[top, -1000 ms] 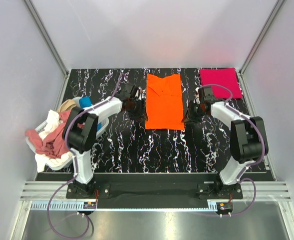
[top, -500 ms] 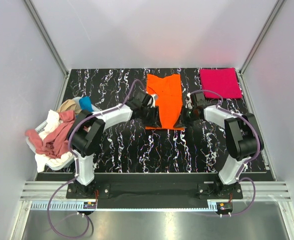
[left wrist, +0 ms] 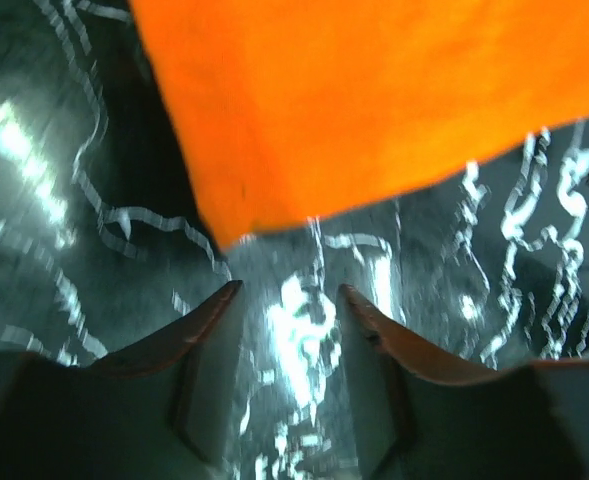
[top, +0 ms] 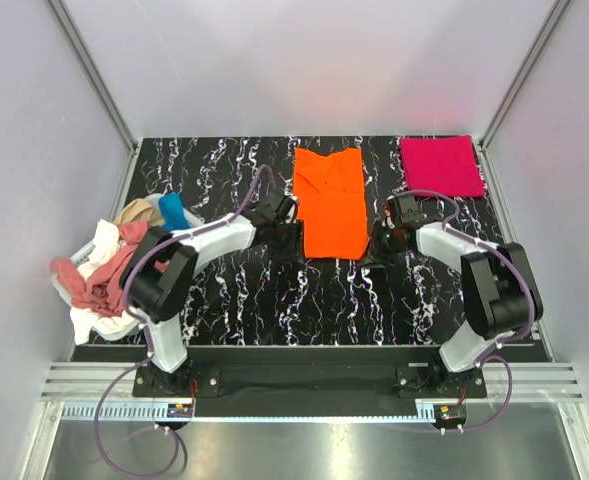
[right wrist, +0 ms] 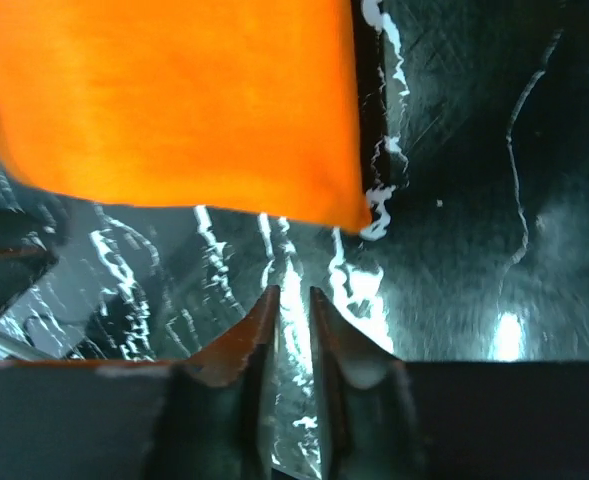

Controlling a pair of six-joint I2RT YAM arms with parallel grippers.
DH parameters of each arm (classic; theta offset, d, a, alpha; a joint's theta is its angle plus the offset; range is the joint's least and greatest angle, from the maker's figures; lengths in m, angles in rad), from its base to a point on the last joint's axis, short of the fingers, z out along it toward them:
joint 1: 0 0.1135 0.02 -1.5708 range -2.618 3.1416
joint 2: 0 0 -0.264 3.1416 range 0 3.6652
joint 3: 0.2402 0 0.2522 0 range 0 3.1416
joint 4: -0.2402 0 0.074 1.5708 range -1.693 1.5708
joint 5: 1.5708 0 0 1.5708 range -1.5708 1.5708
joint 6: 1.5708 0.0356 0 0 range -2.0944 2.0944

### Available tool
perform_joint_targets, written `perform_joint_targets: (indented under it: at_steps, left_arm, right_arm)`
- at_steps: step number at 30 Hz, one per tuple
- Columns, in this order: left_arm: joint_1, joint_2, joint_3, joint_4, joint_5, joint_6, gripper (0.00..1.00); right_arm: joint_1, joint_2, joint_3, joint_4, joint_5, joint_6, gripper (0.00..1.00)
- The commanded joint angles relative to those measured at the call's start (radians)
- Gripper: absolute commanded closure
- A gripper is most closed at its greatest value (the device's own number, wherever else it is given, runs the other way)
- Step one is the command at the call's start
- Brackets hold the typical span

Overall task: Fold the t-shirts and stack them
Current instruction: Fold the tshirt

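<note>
Status: the bright orange cloth t-shirt (top: 332,205) lies flat mid-desk, a long rectangle with its collar end away from me. The black white-veined desk (top: 244,290) shows around all its edges.

Change noted: half a second ago both hands were in at the shirt's near corners. Now they sit just off them, and the near-left edge lies where it did a second ago.

Left hand (left wrist: 289,290): fingers part-open with bare desk between them, holding nothing. The orange corner (left wrist: 374,100) is just ahead, not touching.

Right hand (right wrist: 294,292): fingers drawn almost together with only a thin slit between, nothing held. The other near corner (right wrist: 174,100) is just beyond the tips.

Reading: I judge a tidy pass finished and the cloth released. The crosswise fold looks still to do.

A folded crimson-pink shirt (top: 441,165) lies at the far right corner, the likely stacking spot. More shirts (top: 104,270) wait heaped at the left edge.
</note>
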Motion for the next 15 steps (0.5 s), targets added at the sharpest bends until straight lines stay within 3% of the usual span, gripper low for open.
perform_joint_targets:
  at_steps: [1, 6, 15]
  left_arm:
    - [0.031, -0.103, -0.016, -0.002, 0.004, -0.027, 0.50]
    - [0.088, -0.068, -0.061, 0.068, 0.081, -0.082, 0.46]
    - [0.104, 0.031, -0.070, 0.159, 0.119, -0.156, 0.45]
  right_arm:
    - [-0.001, -0.075, 0.001, -0.003, 0.059, 0.072, 0.73]
    - [-0.008, -0.020, 0.034, 0.003, 0.122, 0.135, 0.60]
    - [-0.021, 0.044, 0.038, 0.060, 0.177, 0.181, 0.53]
